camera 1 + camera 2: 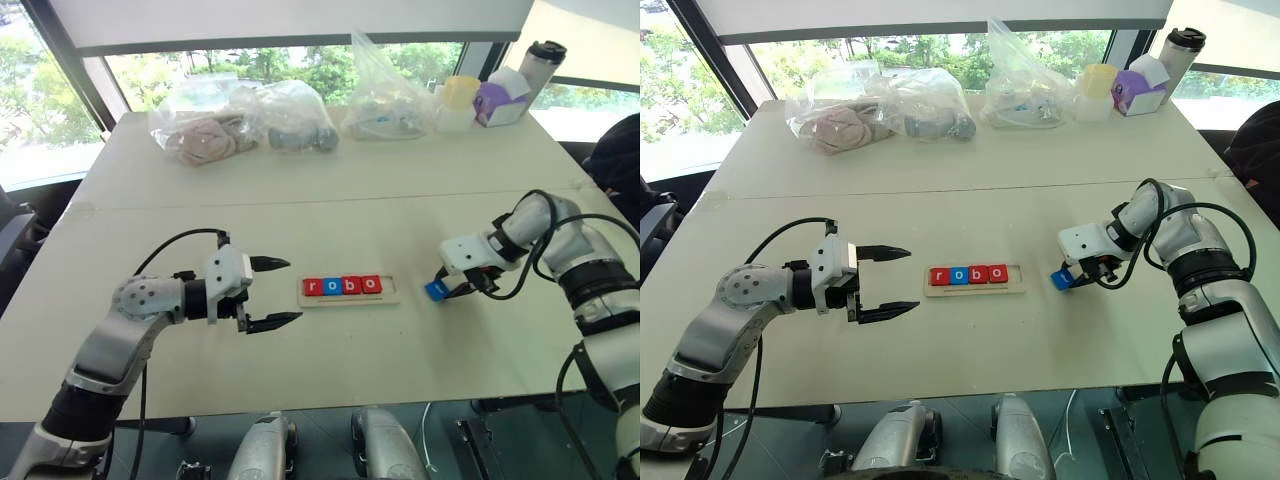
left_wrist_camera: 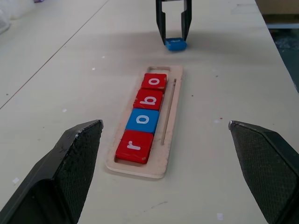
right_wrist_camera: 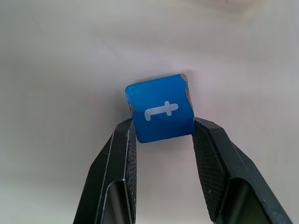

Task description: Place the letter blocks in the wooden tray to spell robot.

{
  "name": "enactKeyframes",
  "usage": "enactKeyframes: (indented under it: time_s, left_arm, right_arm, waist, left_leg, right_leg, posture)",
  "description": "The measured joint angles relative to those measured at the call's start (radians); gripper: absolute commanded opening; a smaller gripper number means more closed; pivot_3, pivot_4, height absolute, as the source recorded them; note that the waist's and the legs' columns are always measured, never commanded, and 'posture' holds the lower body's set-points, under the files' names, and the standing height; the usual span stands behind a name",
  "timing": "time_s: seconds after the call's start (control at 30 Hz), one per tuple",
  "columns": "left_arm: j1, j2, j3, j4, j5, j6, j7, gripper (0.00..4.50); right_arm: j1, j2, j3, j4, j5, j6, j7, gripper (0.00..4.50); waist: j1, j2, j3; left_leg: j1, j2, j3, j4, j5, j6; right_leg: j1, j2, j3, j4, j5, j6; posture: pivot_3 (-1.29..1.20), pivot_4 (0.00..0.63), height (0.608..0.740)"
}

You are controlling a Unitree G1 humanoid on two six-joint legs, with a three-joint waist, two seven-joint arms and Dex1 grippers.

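The wooden tray (image 1: 350, 299) lies mid-table and holds several letter blocks reading r, o, b, o (image 1: 343, 286): red, blue, red, red. Its right end slot is empty. To the tray's right, a blue block with a white t (image 3: 162, 110) rests on the table, pinched between the fingers of my right gripper (image 1: 444, 290), which points steeply down and is shut on it. My left gripper (image 1: 272, 294) hovers to the left of the tray, pointing toward it, open and holding nothing.
Clear plastic bags (image 1: 240, 122) with items lie along the table's far side. A yellow-lidded cup (image 1: 458, 100), a purple-and-white box (image 1: 500, 100) and a tumbler (image 1: 540, 65) stand at the far right. A seam (image 1: 300, 200) crosses the table.
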Motion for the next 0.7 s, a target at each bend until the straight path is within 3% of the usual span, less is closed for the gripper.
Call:
enactKeyframes:
  time_s: [0.23, 0.47, 0.57, 0.67, 0.7]
  left_arm:
    - [-0.001, -0.001, 0.0, 0.0, 0.0, -0.002, 0.0, 4.5]
    - [-0.004, -0.006, -0.002, 0.001, 0.001, -0.003, 0.0, 4.5]
    - [-0.004, -0.006, -0.002, 0.001, 0.001, -0.003, 0.0, 4.5]
    - [-0.004, -0.008, -0.004, 0.001, 0.001, -0.003, 0.001, 4.5]
    - [-0.004, -0.008, -0.004, 0.001, 0.001, -0.003, 0.001, 4.5]
  right_arm:
    - [0.053, -0.013, -0.014, -0.181, -0.003, 0.358, -0.001, 1.15]
    - [0.089, -0.034, -0.026, -0.263, -0.011, 0.492, -0.03, 1.15]
    - [0.101, -0.042, -0.027, -0.294, -0.01, 0.525, -0.034, 2.7]
    - [0.108, -0.048, -0.029, -0.313, -0.009, 0.533, -0.033, 3.96]
    - [0.111, -0.05, -0.031, -0.32, -0.009, 0.535, -0.034, 3.96]
  waist:
    - [0.006, 0.0, 0.0]
    - [0.005, 0.0, 0.0]
    - [0.005, 0.0, 0.0]
    - [0.004, 0.0, 0.0]
    - [0.004, 0.0, 0.0]
  left_leg:
    - [-0.001, 0.0, 0.0, 0.0, 0.0, 0.0]
    - [-0.001, 0.0, 0.0, 0.0, 0.0, 0.0]
    - [-0.001, 0.0, 0.0, 0.0, 0.0, 0.0]
    - [-0.001, 0.0, 0.0, 0.0, 0.0, 0.0]
    - [-0.001, 0.0, 0.001, 0.0, 0.0, 0.0]
  right_leg:
    - [0.0, -0.001, 0.0, -0.001, 0.0, 0.0]
    - [0.0, -0.001, 0.0, -0.001, 0.0, 0.0]
    - [0.0, -0.001, 0.0, -0.001, 0.0, 0.0]
    - [0.0, -0.001, 0.0, -0.001, 0.0, 0.0]
    - [0.0, -0.001, 0.0, -0.001, 0.0, 0.0]
  posture:
    - [0.0, 0.15, 0.74]
    - [0.0, 0.15, 0.74]
    - [0.0, 0.15, 0.74]
    - [0.0, 0.15, 0.74]
    - [0.0, 0.15, 0.74]
